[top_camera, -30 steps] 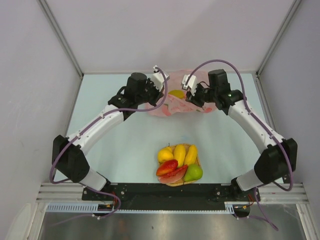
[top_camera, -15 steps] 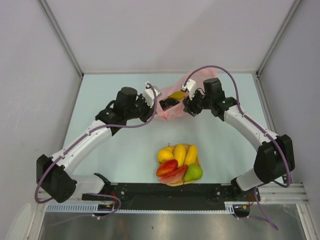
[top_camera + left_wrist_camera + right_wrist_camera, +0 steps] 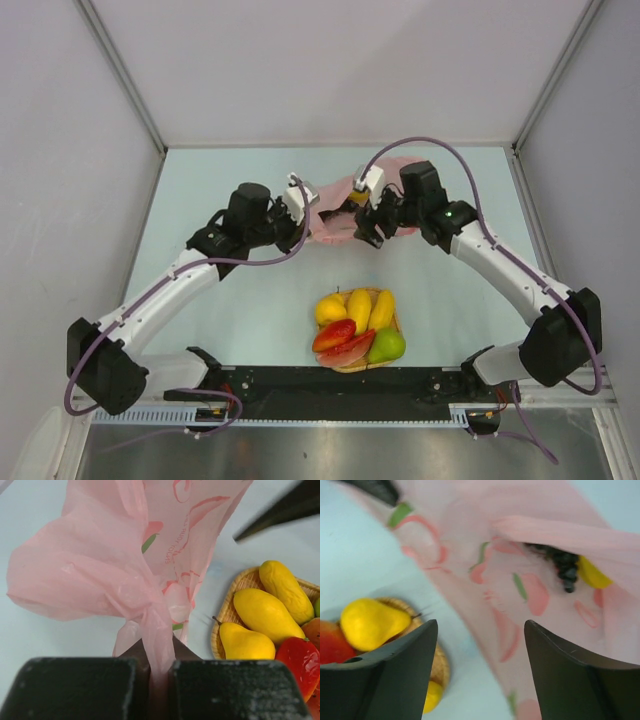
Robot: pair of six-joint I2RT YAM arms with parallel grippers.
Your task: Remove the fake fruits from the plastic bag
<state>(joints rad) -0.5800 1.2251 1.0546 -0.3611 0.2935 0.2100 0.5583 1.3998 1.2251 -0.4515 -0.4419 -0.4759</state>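
The pink plastic bag lies at mid-table between the two arms. My left gripper is shut on a twisted bunch of the bag, which runs down between its fingertips. My right gripper is open just above the bag, with nothing between its fingers. Inside the bag's mouth I see a dark grape bunch and a yellow fruit. Other fake fruits sit in the woven tray: yellow pear, mango, banana, watermelon slice, green pear.
The woven tray stands near the front edge, between the arm bases and a little below the bag. Grey walls close the table on the left, right and back.
The right gripper has opened and shifted left and nearer. The left arm has drawn back towards the left front, pulling the bag with it.
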